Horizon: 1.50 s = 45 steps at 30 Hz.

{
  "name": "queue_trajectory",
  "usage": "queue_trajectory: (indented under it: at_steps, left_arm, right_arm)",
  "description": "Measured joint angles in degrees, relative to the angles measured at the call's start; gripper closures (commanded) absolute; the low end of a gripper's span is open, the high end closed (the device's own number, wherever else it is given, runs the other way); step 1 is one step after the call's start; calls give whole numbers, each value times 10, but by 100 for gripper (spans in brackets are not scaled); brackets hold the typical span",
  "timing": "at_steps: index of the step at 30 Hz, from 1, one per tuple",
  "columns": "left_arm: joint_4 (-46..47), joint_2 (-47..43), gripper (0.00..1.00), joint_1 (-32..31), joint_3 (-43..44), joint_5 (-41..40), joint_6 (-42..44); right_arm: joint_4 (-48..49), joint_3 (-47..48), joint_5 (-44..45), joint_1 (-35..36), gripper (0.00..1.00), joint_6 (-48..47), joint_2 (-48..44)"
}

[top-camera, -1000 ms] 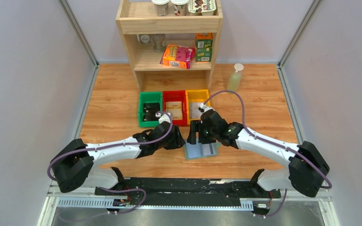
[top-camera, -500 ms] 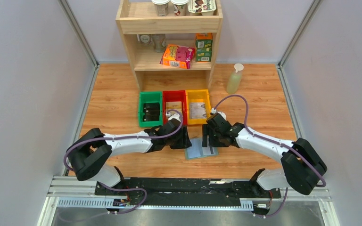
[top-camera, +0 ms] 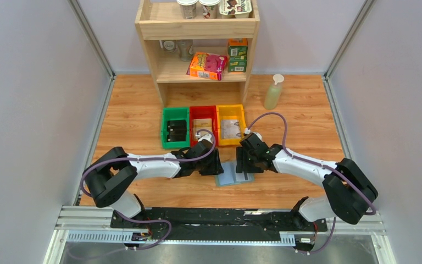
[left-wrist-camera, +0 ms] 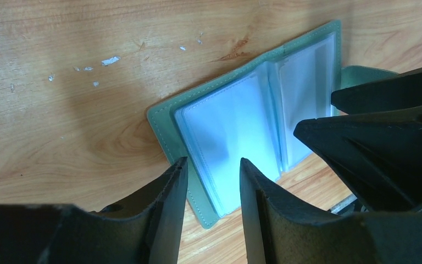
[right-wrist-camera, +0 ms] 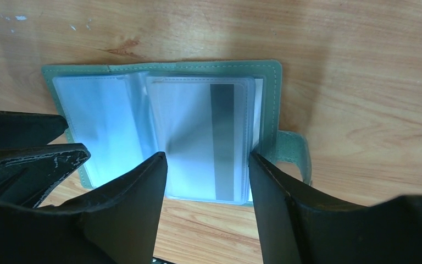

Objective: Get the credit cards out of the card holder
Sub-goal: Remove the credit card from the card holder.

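The card holder lay open on the desk. The left gripper hung spread over its left page. The right gripper, also spread, hung over a sleeved credit card with a dark stripe.

One card holder lies open at the near middle, with one card visible in its sleeves. Just beyond it sit three bins: a green bin, a red bin and a yellow bin. One wooden shelf unit stands at the far side, carrying three cups, one orange-pink box and two stacked green cartons. One bottle stands far right. Two arms reach in, a left arm and a right arm.
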Motion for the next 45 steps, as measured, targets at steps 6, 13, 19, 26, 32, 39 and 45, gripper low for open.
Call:
queue_trajectory:
  at_steps: [6, 13, 19, 26, 32, 39, 45]
  left_arm:
    - [7, 7, 55, 0, 1, 3, -2]
    - [14, 10, 56, 0, 1, 9, -2]
    - [14, 10, 56, 0, 1, 11, -2]
    - [14, 10, 57, 0, 1, 11, -2]
    - [14, 10, 56, 0, 1, 11, -2]
    - [15, 3, 56, 0, -6, 10, -9]
    - [16, -25, 56, 0, -26, -5, -19]
  right_arm:
    - [6, 0, -19, -1, 42, -3, -3]
    - [7, -1, -45, -1, 40, -2, -51]
    - [8, -1, -65, -1, 39, -2, -60]
    - [16, -1, -90, 3, 37, -2, -77]
    - [31, 0, -112, 9, 35, -2, -83]
    - [59, 3, -146, 22, 34, -2, -66]
    - [78, 7, -173, 31, 32, -2, -35]
